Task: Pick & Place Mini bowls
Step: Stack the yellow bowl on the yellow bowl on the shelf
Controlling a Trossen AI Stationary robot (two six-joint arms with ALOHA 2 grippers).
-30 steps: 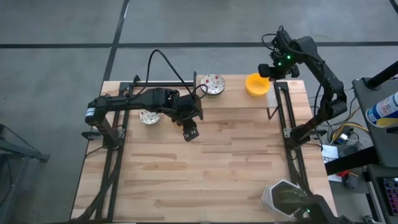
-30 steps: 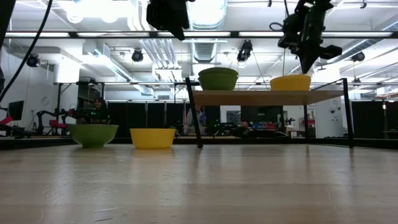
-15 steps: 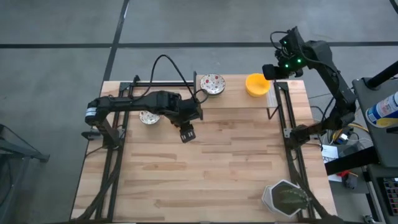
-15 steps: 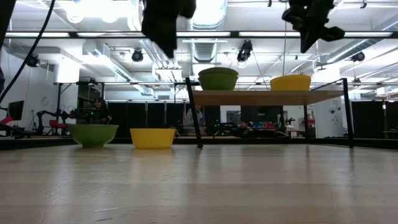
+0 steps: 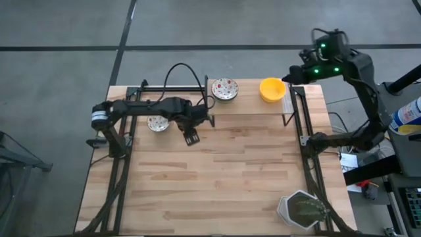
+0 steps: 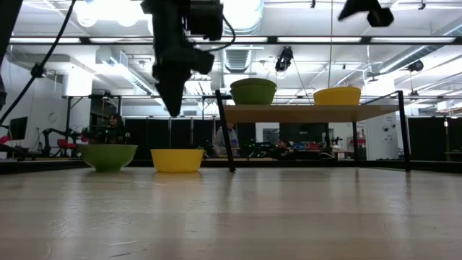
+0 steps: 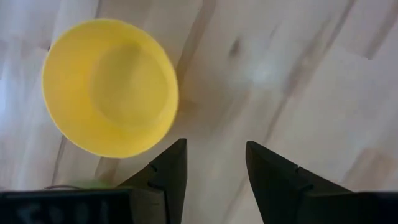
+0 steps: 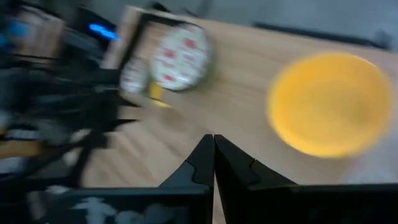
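My left gripper (image 5: 191, 137) hangs open above the table's left middle, pointing down. In its wrist view (image 7: 214, 146) a plain yellow mini bowl (image 7: 109, 87) rests on the wood just beside and beyond the fingertips, untouched; in the high view my arm hides it. A speckled white bowl (image 5: 158, 123) stands left of that arm. On the raised far shelf (image 6: 303, 110) sit another speckled bowl (image 5: 225, 89) and a yellow bowl (image 5: 271, 89). My right gripper (image 5: 290, 77) is shut and empty, high up by the shelf's right end (image 8: 213, 139).
A grey hexagonal plant pot (image 5: 299, 209) stands at the near right corner. Dark metal frames (image 5: 301, 125) run along the table's left and right sides, and a black cable (image 5: 181, 69) loops over the far edge. The table's middle and near left show bare wood (image 5: 217, 184).
My left gripper has moved down and toward the table's left, nearing the yellow bowl under its arm. My right gripper has risen and pulled back toward the table's right edge, away from the yellow bowl on the shelf. No bowl has moved.
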